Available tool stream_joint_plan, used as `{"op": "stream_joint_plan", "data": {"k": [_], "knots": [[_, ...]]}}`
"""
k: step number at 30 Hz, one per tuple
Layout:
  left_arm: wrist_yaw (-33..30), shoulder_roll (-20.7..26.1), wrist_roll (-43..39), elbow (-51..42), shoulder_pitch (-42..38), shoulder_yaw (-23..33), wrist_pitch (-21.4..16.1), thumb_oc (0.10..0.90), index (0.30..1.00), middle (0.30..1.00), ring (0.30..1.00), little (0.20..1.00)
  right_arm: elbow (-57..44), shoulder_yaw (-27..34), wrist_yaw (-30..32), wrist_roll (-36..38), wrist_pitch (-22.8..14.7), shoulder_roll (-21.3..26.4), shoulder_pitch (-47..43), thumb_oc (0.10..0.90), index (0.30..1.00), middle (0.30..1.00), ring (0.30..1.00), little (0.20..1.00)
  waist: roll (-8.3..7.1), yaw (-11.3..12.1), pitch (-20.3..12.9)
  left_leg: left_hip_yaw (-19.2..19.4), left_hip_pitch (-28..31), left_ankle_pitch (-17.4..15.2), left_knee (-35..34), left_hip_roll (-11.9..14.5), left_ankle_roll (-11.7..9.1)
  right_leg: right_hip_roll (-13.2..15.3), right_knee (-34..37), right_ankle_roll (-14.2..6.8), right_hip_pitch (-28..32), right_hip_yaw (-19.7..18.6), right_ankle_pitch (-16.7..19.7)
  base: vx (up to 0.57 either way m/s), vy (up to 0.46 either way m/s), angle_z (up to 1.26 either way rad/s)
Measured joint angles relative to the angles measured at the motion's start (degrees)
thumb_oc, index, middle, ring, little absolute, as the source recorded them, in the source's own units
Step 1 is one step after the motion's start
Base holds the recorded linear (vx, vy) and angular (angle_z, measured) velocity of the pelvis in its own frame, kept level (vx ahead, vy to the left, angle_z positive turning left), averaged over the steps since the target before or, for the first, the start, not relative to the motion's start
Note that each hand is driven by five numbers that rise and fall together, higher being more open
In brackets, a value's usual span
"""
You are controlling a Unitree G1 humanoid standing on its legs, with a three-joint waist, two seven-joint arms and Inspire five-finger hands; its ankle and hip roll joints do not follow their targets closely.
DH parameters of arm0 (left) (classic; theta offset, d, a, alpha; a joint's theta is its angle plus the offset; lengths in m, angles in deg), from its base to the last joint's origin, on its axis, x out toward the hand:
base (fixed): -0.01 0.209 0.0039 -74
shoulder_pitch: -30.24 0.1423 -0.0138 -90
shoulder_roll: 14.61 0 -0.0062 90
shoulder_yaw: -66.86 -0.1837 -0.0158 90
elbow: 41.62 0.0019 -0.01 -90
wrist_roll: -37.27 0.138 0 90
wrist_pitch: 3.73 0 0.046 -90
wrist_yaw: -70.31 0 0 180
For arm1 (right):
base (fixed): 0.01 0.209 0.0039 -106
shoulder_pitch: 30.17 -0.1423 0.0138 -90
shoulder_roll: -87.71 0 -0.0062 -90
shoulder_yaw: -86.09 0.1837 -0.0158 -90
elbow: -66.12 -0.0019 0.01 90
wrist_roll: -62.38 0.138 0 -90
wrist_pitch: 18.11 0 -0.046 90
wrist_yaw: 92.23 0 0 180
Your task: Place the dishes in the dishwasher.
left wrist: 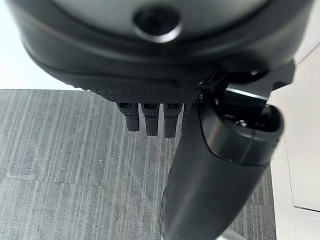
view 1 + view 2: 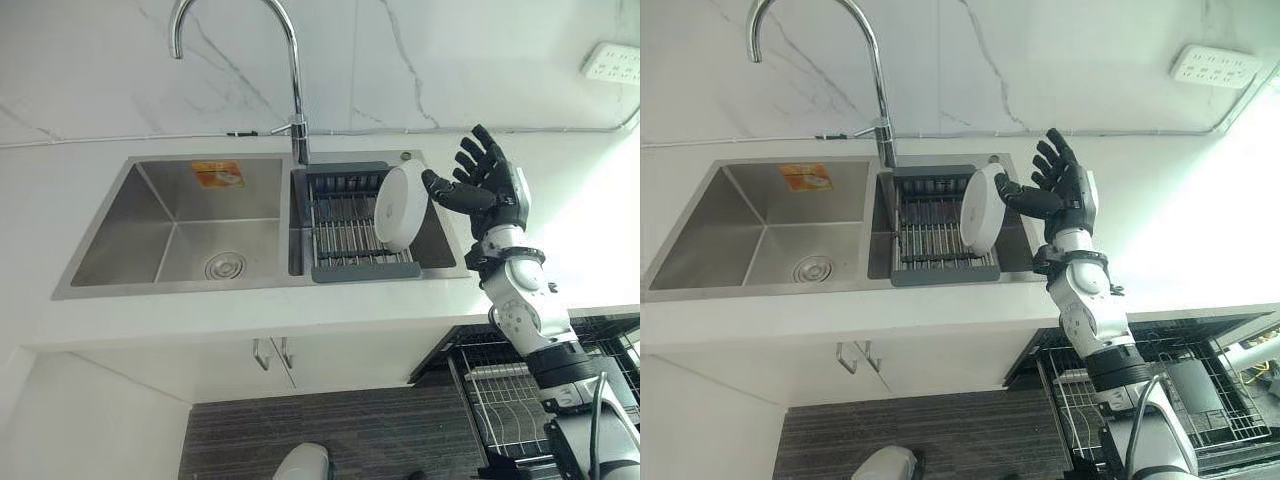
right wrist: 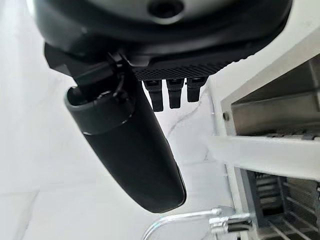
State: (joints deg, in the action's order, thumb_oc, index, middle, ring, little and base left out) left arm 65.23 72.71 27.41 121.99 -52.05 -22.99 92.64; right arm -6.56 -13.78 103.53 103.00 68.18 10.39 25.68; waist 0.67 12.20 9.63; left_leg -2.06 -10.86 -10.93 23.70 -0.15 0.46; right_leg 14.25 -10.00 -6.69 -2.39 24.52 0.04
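Right hand (image 2: 492, 185) spread beside round white plate (image 2: 400, 205).
Plate stands on edge in dark sink rack (image 2: 345, 235); fingers straight, thumb tip near its rim.

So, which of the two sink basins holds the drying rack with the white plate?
The right basin, next to the open right hand; the rack holds the upright plate. The left basin has its drain and an orange label.

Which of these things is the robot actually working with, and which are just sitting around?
Part of the job:
- round white plate, standing on edge in the dark sink drying rack
- right hand, open beside the plate
- wire dishwasher basket, pulled out below the counter

Just there:
- curved chrome tap
- white wall socket
- left hand, over the floor
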Motion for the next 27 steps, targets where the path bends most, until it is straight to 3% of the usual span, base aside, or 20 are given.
{"op": "stream_joint_plan", "data": {"k": [20,27], "knots": [[1.2,0.4,0.1,-0.1,-1.2,-0.2,1.2,0.8,0.9,0.9,0.9,0.9,8.0,0.0,-1.5,0.5,0.9,-0.1,-2.3,0.8,0.9,0.9,0.9,0.9,-0.16,1.9,2.0,-1.8,-0.1,0.3,-0.7,-1.0,-0.2,0.2,1.2,-0.4,1.8,2.8,-0.4,0.01,0.001,0.06],[2.1,0.8,0.1,0.0,-1.3,-0.2,1.7,0.8,0.9,0.9,0.9,0.9,8.2,0.0,-3.3,2.4,0.9,-0.4,-2.6,0.8,0.9,0.9,0.9,0.9,0.7,2.2,3.0,-2.3,-0.1,0.4,-0.7,-1.1,-0.2,0.2,1.3,-0.4,2.1,3.2,-0.4,0.0,0.006,0.02]]}}
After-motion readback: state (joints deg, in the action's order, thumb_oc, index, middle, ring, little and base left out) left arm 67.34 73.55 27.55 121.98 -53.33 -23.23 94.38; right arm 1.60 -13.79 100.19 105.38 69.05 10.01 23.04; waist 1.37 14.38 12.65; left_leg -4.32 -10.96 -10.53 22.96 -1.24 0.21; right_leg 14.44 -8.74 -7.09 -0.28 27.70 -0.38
